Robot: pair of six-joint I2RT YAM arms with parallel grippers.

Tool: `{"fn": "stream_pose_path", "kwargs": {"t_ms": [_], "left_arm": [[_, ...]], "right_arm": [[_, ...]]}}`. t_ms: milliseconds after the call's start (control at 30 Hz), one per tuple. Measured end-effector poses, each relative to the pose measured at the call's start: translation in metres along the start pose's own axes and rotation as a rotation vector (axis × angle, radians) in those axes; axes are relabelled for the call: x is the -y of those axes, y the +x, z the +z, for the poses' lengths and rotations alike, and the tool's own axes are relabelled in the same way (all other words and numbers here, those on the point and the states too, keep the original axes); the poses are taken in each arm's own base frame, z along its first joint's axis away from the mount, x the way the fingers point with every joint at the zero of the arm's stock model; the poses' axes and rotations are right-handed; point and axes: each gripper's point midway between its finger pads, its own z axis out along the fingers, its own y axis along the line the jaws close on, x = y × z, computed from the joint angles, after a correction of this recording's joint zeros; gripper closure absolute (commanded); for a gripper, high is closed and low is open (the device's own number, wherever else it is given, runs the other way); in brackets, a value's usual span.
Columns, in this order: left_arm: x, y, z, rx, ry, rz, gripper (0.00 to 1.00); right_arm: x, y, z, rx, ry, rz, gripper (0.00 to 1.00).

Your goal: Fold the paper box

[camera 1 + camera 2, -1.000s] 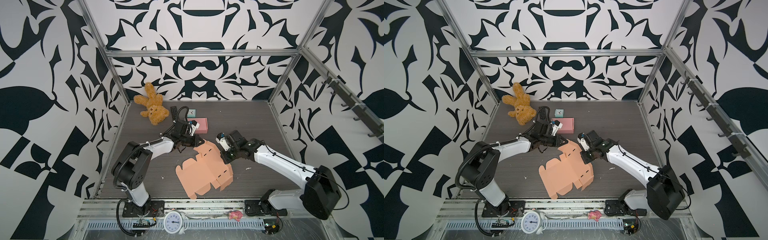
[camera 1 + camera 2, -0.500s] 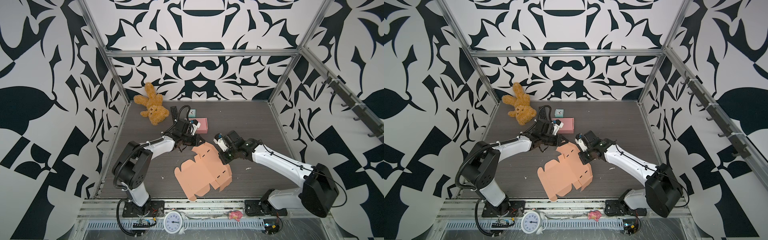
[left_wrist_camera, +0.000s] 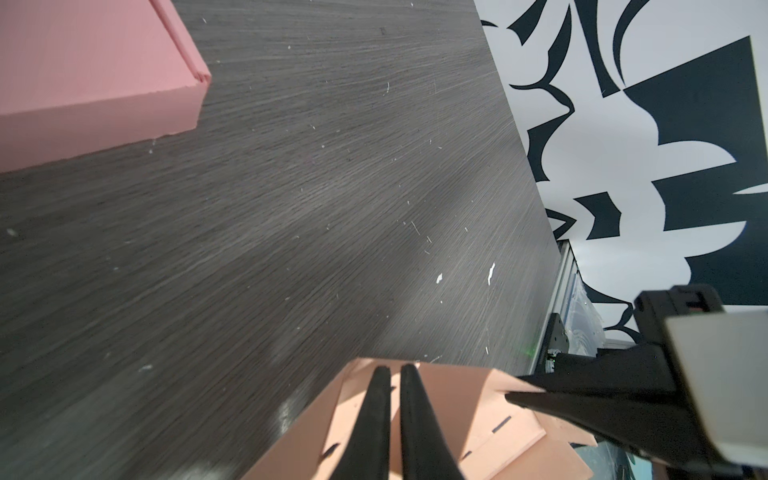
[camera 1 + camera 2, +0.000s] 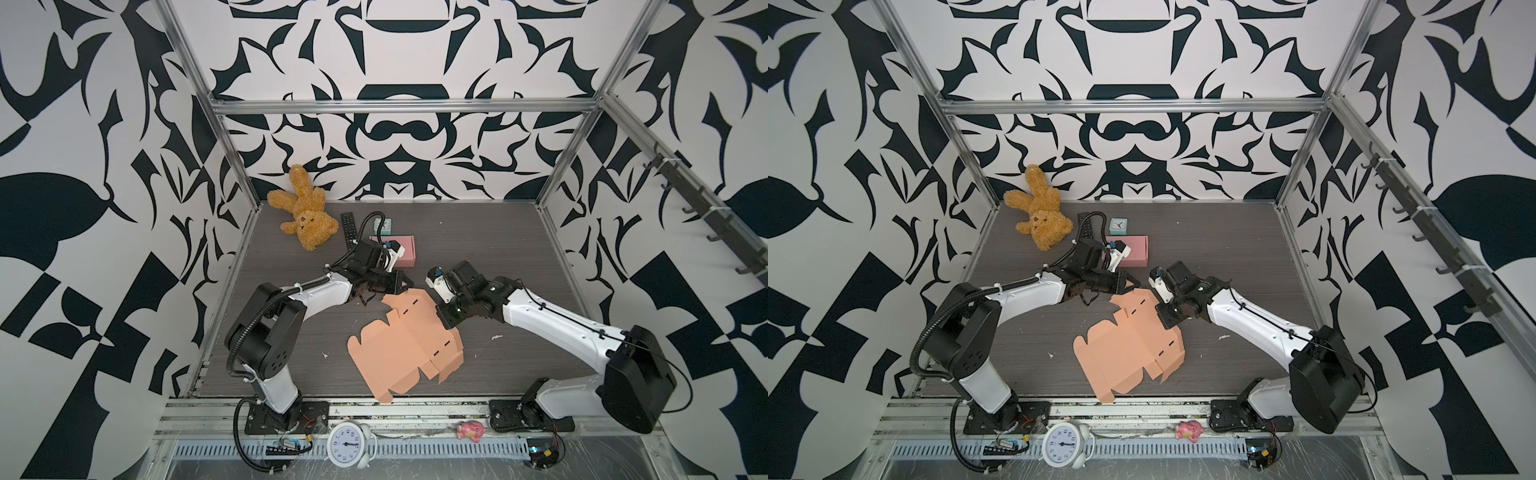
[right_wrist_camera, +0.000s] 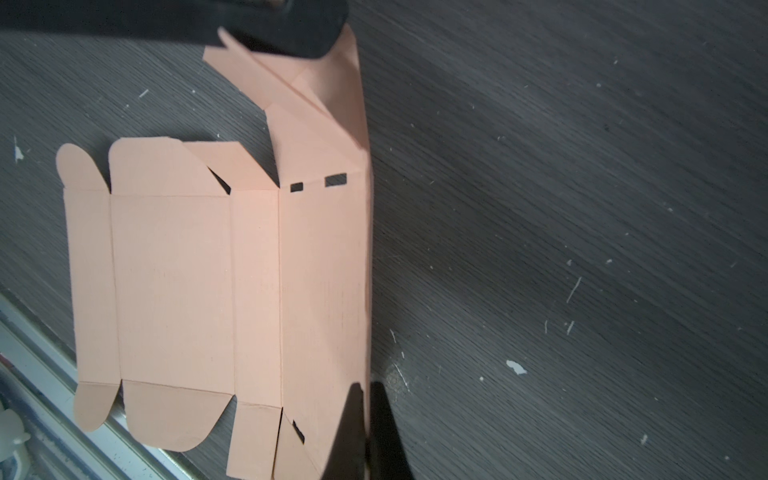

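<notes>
The paper box (image 4: 405, 345) lies unfolded near the middle of the table (image 4: 498, 257). It is a flat peach cut-out with its flaps spread and its creases showing, and its front corner reaches the table's front edge.

The left gripper (image 3: 395, 371) is at the sheet's far end. Its jaws are pressed almost together, with only a slit between them, and they press against the end flap. That flap is lifted off the table and creased over on itself.

The right gripper (image 5: 365, 388) is on the sheet's right side. Its jaws are closed tight on the long edge there, and that edge curls upward — most of the rest of the sheet stays flat.

A pink box (image 4: 402, 249) sits just behind the left gripper, apart from the sheet. A teddy (image 4: 305, 216) lies in the far left corner with a remote (image 4: 348, 226) beside it.
</notes>
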Motion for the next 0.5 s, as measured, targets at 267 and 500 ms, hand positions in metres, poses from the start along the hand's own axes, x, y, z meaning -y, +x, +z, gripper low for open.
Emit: {"fn": "stream_pose_path", "kwargs": {"t_ms": [267,500], "left_arm": [[0.005,0.017,0.003,-0.033,0.005,-0.009,0.88],[0.006,0.027,0.005,-0.043,0.009,-0.019,0.88]], "right_arm": [[0.0,-0.004,-0.001,0.004,0.021,-0.013,1.0],[-0.002,-0.005,0.002,-0.018,0.084,-0.061,1.0]]}}
